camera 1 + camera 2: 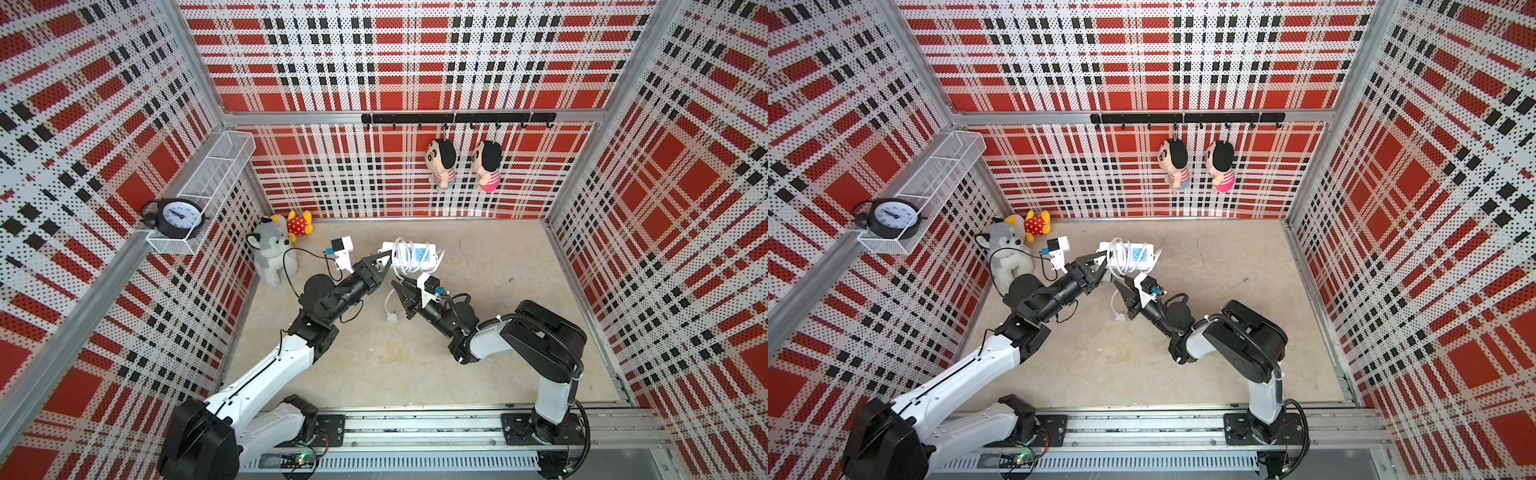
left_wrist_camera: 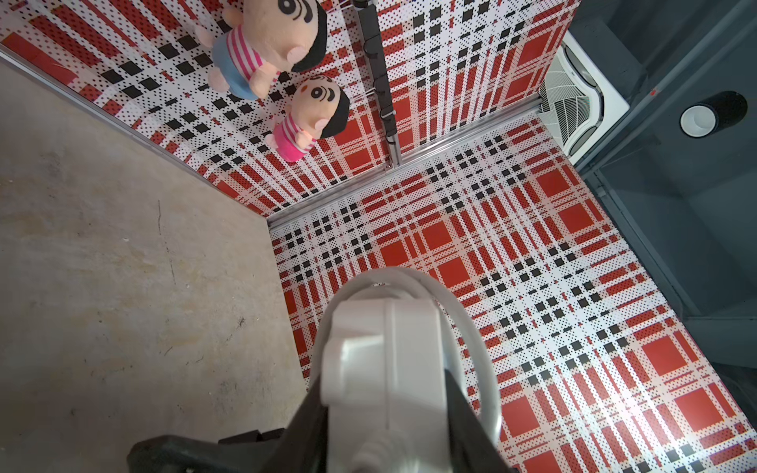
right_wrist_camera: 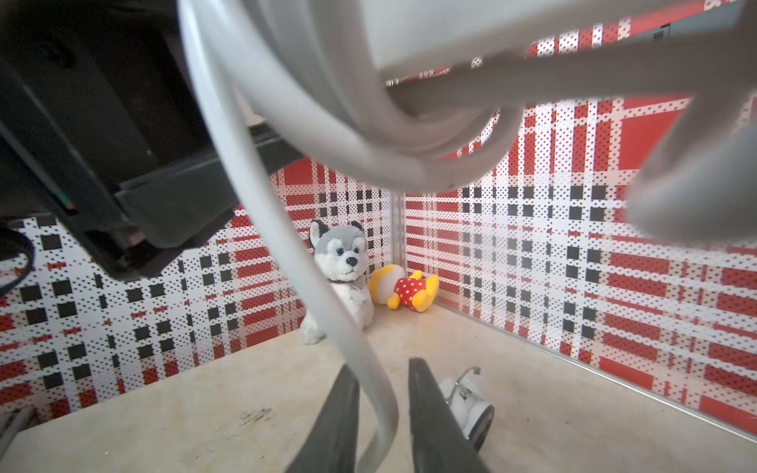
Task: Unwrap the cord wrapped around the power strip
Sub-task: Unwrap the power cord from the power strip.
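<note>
While the left gripper [image 1: 386,261] clamps the stiff power strip's [image 1: 417,253] left end above the far-middle tabletop [image 1: 498,340], its limp, probably slick cord [image 3: 286,245] runs between the right gripper's [image 3: 383,368] nearly closed jaws. Whether they pinch it, I cannot tell. That loose strand is the place to grip.

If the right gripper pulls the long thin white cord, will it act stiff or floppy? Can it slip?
Probably floppy: the long thin white cord sags in loose loops around the white rectangular power strip and hangs above the tabletop. It looks smooth, so it may slide between the right gripper's fingers.
</note>
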You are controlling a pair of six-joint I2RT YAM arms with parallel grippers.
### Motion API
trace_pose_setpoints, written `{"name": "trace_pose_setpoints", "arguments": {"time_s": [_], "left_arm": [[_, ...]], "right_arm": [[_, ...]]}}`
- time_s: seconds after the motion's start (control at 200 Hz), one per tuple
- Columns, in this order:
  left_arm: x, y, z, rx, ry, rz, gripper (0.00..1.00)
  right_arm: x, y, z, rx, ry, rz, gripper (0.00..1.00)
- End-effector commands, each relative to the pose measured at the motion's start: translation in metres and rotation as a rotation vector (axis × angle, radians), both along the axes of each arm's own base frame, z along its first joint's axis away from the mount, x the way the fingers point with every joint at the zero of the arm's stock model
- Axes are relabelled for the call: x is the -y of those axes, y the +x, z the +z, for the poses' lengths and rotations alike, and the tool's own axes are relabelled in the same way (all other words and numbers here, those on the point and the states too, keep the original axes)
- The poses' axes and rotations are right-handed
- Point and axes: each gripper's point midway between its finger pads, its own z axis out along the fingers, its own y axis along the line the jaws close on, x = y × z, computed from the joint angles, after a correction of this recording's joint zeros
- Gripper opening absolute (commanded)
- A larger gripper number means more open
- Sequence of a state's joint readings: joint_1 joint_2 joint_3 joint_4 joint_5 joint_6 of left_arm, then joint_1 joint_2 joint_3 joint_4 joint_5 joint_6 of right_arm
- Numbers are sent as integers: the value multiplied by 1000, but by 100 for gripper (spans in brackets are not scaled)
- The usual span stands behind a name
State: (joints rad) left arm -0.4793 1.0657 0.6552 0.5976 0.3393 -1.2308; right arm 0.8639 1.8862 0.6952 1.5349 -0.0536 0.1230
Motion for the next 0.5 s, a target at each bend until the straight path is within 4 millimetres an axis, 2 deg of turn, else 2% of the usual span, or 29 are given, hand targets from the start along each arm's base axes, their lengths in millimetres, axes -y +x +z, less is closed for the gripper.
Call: {"name": "trace_pose_setpoints", "arguments": {"time_s": [0.0,0.07,0.165,0.276,0.376,0.496], "left_arm": [[-7,-11,29,96,-56,4,0],[-12,-7,26,90,-55,30,0],[-23,3,23,85,-59,86,0],[-32,15,15,76,-61,144,0],[-34,23,12,81,-80,150,0],[-32,28,12,102,-62,154,0]], "right_arm": [[2,-10,23,79,71,24,12],[4,-15,22,78,66,36,0],[10,-27,23,72,61,57,0],[22,-50,26,67,55,90,0],[38,-70,26,34,42,115,0],[51,-80,17,-35,-81,92,0]]}}
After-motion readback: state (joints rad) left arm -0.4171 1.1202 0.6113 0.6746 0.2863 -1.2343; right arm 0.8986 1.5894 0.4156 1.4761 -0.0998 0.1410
